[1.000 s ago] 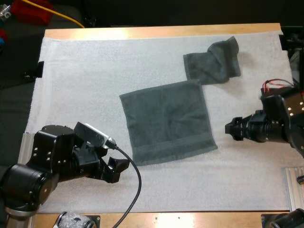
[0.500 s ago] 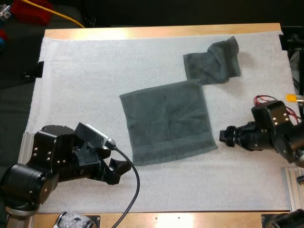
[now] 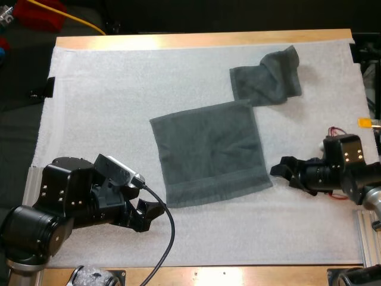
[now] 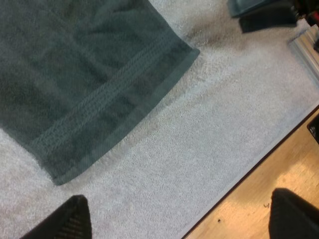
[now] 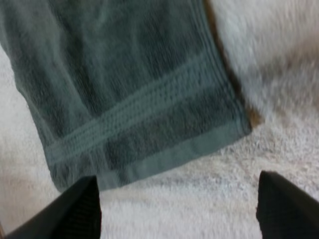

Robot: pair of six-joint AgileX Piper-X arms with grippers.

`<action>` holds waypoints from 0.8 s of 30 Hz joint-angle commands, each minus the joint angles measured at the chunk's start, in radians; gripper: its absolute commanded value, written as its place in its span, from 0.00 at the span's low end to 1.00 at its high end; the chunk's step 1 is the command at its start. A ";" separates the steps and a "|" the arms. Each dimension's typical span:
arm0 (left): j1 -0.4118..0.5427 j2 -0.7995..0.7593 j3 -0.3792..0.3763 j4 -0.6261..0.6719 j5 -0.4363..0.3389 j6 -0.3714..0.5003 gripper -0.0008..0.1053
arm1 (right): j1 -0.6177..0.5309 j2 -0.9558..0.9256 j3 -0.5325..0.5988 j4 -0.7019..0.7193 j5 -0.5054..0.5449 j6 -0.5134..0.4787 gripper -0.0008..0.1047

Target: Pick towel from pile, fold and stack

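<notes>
Right hand gapes low toward flat towel.

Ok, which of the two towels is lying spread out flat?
The middle towel, a flat square on the mat. The far towel, toward the mat's far right, is rumpled and bunched.

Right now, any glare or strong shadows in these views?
High view: even light, soft shadow beside the crumpled towel. Left wrist view: a bright sheen on the wooden table. Right wrist view: thin shadow at the edge of the flat towel.
</notes>
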 commanded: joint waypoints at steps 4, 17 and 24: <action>-0.002 -0.006 -0.005 0.002 0.006 -0.003 0.67 | -0.005 0.034 0.060 -0.116 -0.023 0.079 0.62; -0.002 -0.006 -0.005 0.002 0.006 -0.003 0.67 | -0.005 0.153 0.094 -0.248 -0.038 0.155 0.62; -0.002 -0.006 -0.005 0.002 0.006 -0.003 0.67 | 0.012 0.225 0.094 -0.312 -0.080 0.166 0.62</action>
